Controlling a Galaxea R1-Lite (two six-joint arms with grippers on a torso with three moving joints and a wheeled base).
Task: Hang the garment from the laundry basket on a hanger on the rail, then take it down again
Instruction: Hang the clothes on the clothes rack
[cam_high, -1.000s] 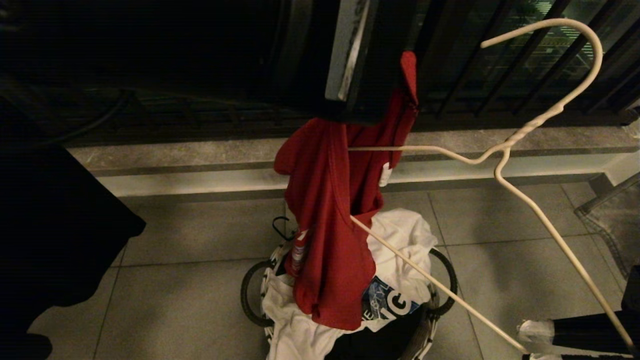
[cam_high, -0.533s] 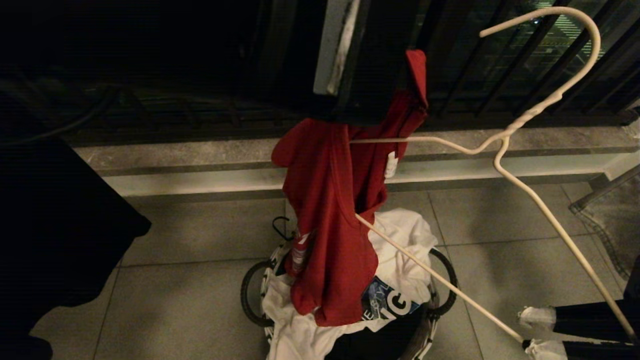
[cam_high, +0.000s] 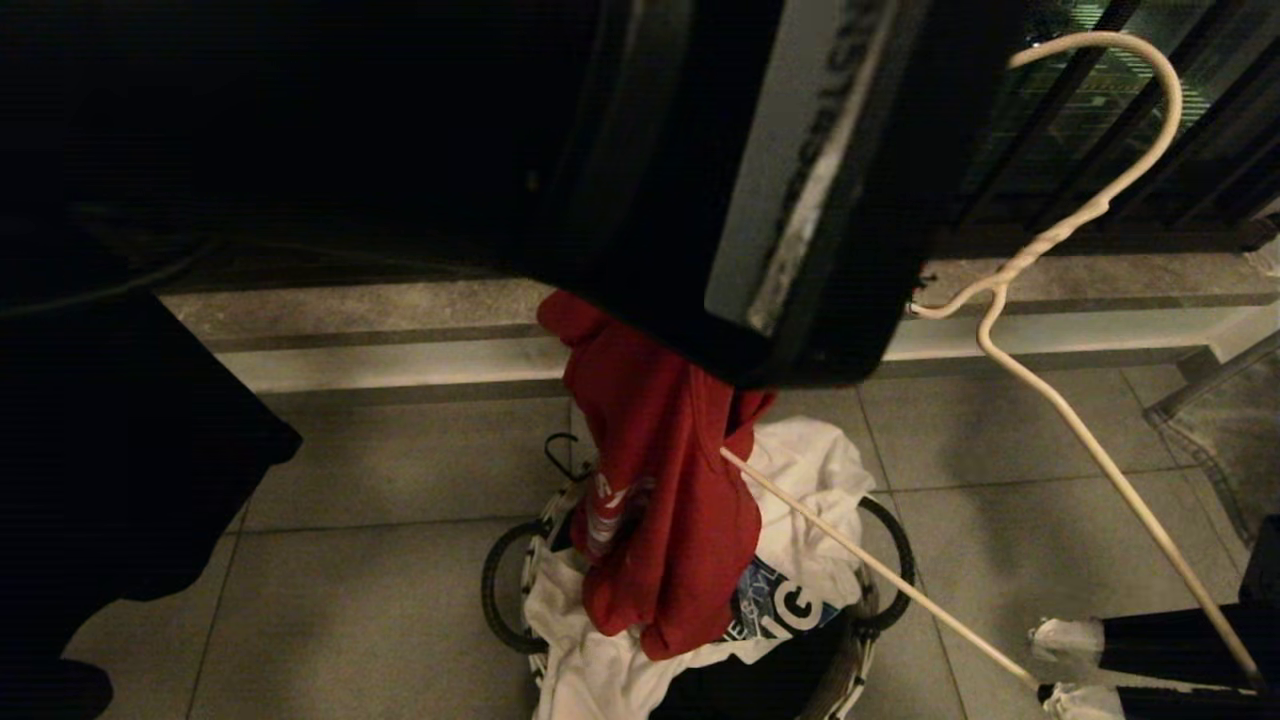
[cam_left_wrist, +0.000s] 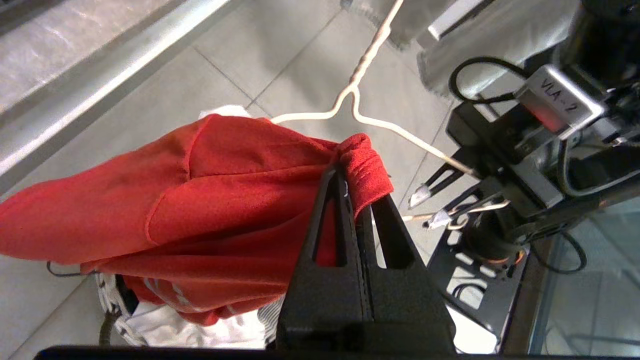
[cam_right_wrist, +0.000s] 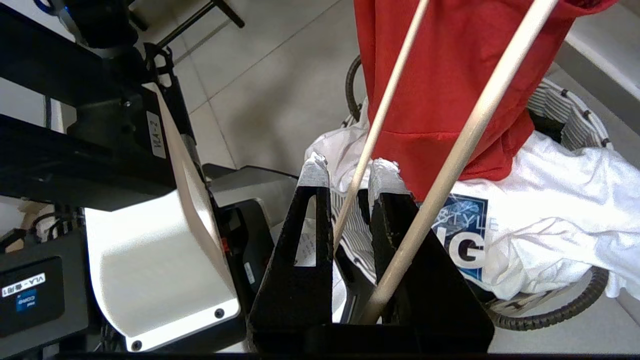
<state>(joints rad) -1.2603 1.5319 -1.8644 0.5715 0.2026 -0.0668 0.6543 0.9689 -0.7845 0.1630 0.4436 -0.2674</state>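
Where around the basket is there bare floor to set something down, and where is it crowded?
Bare tile lies left of the laundry basket, up to the grey step, and right of it below the hanger. The basket itself is crowded: the white T-shirt fills it, the garment hangs into it, and the hanger's bar crosses over it.

"VLA-2" on robot arm label (cam_left_wrist: 559, 95), white shirt (cam_right_wrist: 545, 220) — perhaps "STYLE", "IG"

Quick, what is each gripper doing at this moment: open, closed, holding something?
Left gripper: closed, pinching a bunched fold of the red T-shirt.
Right gripper: closed on the wire of the cream hanger, near one end.
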